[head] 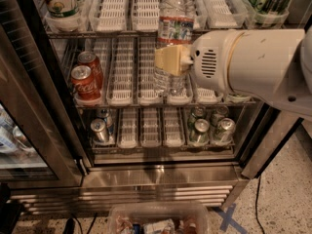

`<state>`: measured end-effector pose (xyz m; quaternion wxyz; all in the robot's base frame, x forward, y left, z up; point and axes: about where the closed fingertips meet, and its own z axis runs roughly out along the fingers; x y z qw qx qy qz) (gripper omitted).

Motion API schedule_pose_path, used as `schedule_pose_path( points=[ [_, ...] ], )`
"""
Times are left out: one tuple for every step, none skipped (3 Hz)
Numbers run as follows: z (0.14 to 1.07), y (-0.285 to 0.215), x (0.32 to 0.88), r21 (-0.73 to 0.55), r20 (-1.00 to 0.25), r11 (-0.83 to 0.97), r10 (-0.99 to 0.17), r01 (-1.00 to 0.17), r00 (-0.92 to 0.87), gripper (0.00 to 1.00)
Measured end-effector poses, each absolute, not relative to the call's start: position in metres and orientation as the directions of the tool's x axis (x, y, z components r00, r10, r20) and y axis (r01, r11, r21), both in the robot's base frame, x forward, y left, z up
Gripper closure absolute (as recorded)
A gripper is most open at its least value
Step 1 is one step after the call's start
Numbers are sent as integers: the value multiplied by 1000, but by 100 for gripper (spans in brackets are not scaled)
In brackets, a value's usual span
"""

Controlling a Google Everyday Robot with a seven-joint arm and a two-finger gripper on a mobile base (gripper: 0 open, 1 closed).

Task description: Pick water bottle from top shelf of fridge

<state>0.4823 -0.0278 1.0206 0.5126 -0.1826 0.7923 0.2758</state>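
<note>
stainless fridge (161,179) stands open; at centre the claw (170,60), on a white arm (253,65) from the right, grips the water bottle (175,28), upright before the top shelf (117,32) front rail, right of red cans (87,77).

We see a pale speckled terrazzo floor (287,204) along the bottom and right of the view, lit warm and rather dim. A cross of blue tape (225,217) is stuck to it, and just beside that a thin black cable (257,204) trails over the floor. At the bottom edge stands a clear plastic bin (151,206) with red and white packets inside; we cannot tell what they are. The tan gripper (170,60) is in the upper middle, well above the floor.
</note>
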Motion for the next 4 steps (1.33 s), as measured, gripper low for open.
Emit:
schedule_pose_path(
  points=[
    [1021, -22, 479, 249, -911, 754, -32, -608, -412, 100],
    [1017, -21, 487, 266, -897, 685, -82, -678, -435, 100],
    [1007, -18, 495, 295, -878, 585, -145, -755, -456, 100],
    [1007, -18, 495, 296, -878, 585, -145, -755, -456, 100]
  ],
)
